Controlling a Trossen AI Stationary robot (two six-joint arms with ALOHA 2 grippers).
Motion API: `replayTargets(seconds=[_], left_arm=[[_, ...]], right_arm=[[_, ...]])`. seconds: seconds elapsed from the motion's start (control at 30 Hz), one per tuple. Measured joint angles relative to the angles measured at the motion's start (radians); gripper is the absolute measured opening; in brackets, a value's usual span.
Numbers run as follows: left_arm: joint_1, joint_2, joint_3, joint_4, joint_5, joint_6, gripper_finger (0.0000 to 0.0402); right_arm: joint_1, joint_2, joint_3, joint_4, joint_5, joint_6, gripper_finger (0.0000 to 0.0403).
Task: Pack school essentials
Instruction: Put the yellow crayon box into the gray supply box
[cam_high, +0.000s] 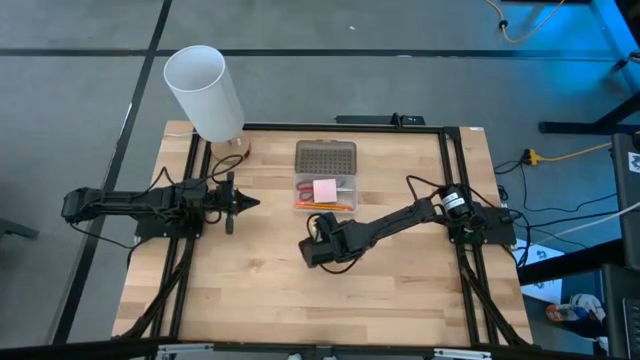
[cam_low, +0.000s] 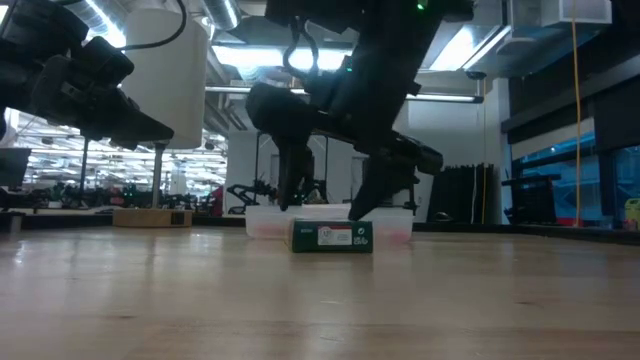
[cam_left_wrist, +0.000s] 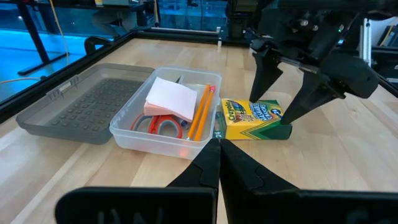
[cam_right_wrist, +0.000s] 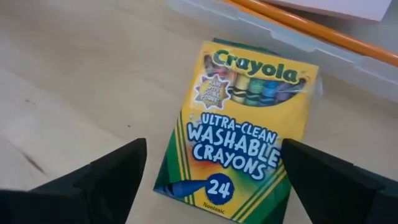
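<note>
Crayon box (cam_right_wrist: 239, 127) lies flat on the table (cam_high: 400, 290), just beside the clear case (cam_left_wrist: 163, 134), not yet packed. Green-and-yellow carton, label up, looks intact. Already in the case: pink sticky-note pad (cam_left_wrist: 171, 98), orange pencil (cam_left_wrist: 200, 112), red-handled scissors (cam_left_wrist: 158, 124); I cannot make out a blue pen. Case lid (cam_left_wrist: 84, 102) lies open beside it. My right gripper (cam_left_wrist: 283, 102) hovers over the box, fingers apart, straddling it without touching. My left gripper (cam_left_wrist: 219, 163) waits well apart, fingers together.

Grey floor (cam_high: 90, 100) around the wooden table (cam_high: 260, 300); bright ceiling lights (cam_low: 250, 55).
</note>
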Motion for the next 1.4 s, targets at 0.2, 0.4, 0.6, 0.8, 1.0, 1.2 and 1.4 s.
replayTargets(seconds=[0.2,0.4,0.6,0.8,1.0,1.2,1.4], left_arm=[[0.0,0.0,0.0,0.0,0.0,0.0,0.0],[0.0,0.0,0.0,0.0,0.0,0.0,0.0],[0.0,0.0,0.0,0.0,0.0,0.0,0.0],[0.0,0.0,0.0,0.0,0.0,0.0,0.0],[0.0,0.0,0.0,0.0,0.0,0.0,0.0],[0.0,0.0,0.0,0.0,0.0,0.0,0.0],[0.0,0.0,0.0,0.0,0.0,0.0,0.0]], right_arm=[[-0.001,0.0,-0.001,-0.002,-0.004,-0.007,0.0382],[0.0,0.0,-0.001,-0.006,0.0,-0.017,0.0398],[-0.006,0.0,0.0,-0.025,0.0,-0.005,0.04],[-0.006,0.0,0.023,-0.066,0.04,-0.016,0.04],[-0.001,0.0,0.099,-0.149,0.079,-0.043,0.04],[-0.004,0.0,0.056,-0.146,0.074,0.004,0.04],[-0.004,0.0,0.028,-0.099,0.068,0.006,0.04]])
